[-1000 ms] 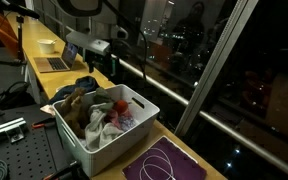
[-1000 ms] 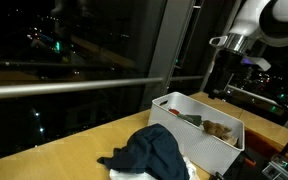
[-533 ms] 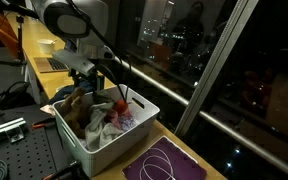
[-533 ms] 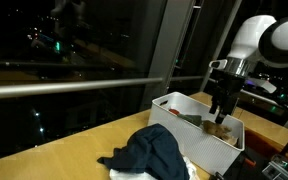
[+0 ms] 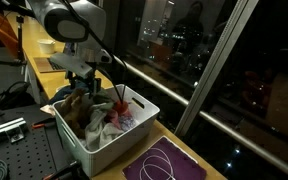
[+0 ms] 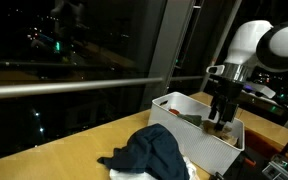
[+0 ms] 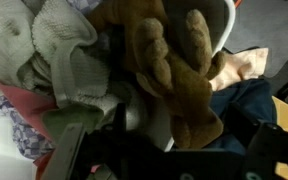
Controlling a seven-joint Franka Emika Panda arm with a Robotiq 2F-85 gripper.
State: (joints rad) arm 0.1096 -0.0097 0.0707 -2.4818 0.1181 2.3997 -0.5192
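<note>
The brown plush toy (image 7: 169,70) lies in the white bin (image 5: 109,152), right under the hand (image 5: 88,88) and near the bin's end wall. In the wrist view it fills the middle of the picture, thick and padded, just off the fingertips. I cannot tell whether they touch it. A grey knit (image 7: 59,55) lies just beside it, with a pink cloth (image 7: 19,100) under that knit.

The arm (image 6: 246,45) bends over the bin from above, and its wrist points straight down, so the hand hangs among the top of the clothes. The fingers (image 7: 68,150) are spread wide and pinch nothing.

There is one arm, one hand and one bin, which stands on the wooden counter (image 6: 64,150). The bin holds one brown plush toy amid a heap of clothes, too tangled to count. Outside the bin, one dark blue cloth (image 6: 154,150) lies just beside its wall. In an exterior view, one purple mat (image 5: 169,162) lies by the bin's opposite end and one laptop (image 5: 54,62) sits well beyond.
</note>
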